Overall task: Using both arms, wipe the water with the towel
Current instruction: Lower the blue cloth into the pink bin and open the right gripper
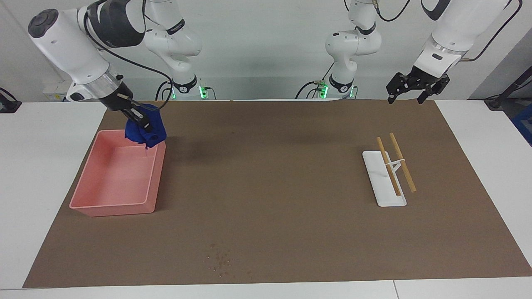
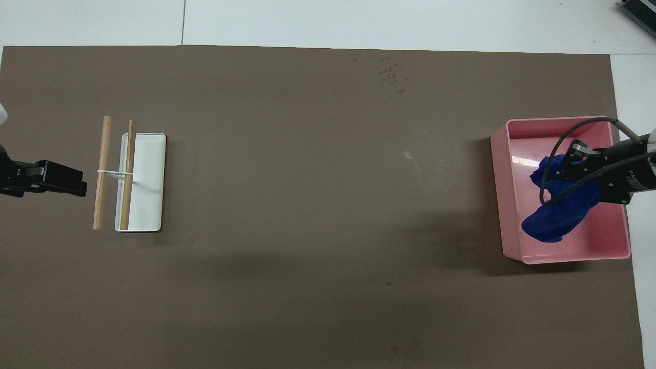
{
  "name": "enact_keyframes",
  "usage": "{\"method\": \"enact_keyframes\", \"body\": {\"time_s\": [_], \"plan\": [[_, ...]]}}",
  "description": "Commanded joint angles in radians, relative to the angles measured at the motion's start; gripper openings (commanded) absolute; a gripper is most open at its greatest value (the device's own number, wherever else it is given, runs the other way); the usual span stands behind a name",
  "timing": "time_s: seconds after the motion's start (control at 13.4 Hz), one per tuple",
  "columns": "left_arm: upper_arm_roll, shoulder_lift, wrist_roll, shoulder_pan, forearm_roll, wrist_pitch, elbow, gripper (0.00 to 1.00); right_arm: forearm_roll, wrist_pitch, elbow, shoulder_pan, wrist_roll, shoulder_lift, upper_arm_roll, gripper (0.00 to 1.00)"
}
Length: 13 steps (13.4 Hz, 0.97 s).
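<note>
The right gripper hangs in the air over the pink rectangular plastic bin, above the bin's middle, its fingers pinched tight on the small royal-blue soft fabric towel. The towel droops in a bunched lump from the fingers (a black cable loops beside it) and, in the overhead view, its lower fold lies over the bin's interior; it appears to hang clear of the bin's floor, though the facing view does not settle that.

The left gripper waits raised over the brown mat, at the left arm's end of the bench, its fingers spread apart and holding nothing.

Below it, a flat white rectangular tray lies on the mat with two wooden sticks resting across it. A patch of small specks marks the mat near its edge farthest from the robots.
</note>
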Motion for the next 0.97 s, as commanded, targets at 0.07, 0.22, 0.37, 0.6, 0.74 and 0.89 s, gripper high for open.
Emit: {"method": "enact_keyframes", "body": {"time_s": [0.07,0.22,0.37,0.6,0.74,0.89], "plan": [[0.008,-0.018,0.006,-0.005,-0.009,-0.009,-0.015,1.0,-0.021,0.085,-0.113,-0.093,-0.167,-0.03,0.011,0.0],[0.008,-0.018,0.006,-0.005,-0.009,-0.009,-0.015,1.0,-0.021,0.125,-0.165,-0.098,-0.177,-0.037,0.011,0.0],[0.008,-0.018,0.006,-0.005,-0.009,-0.009,-0.015,1.0,-0.021,0.17,-0.211,-0.139,-0.233,-0.008,0.011,0.0],[0.008,-0.018,0.006,-0.005,-0.009,-0.009,-0.017,1.0,-0.021,0.223,-0.263,-0.179,-0.273,0.025,0.011,0.0],[0.008,-0.018,0.006,-0.005,-0.009,-0.011,-0.015,1.0,-0.021,0.234,-0.32,-0.179,-0.249,0.029,0.011,0.0],[0.008,-0.018,0.006,-0.005,-0.009,-0.009,-0.015,1.0,-0.021,0.281,-0.338,-0.179,-0.25,0.033,0.011,0.0]]}}
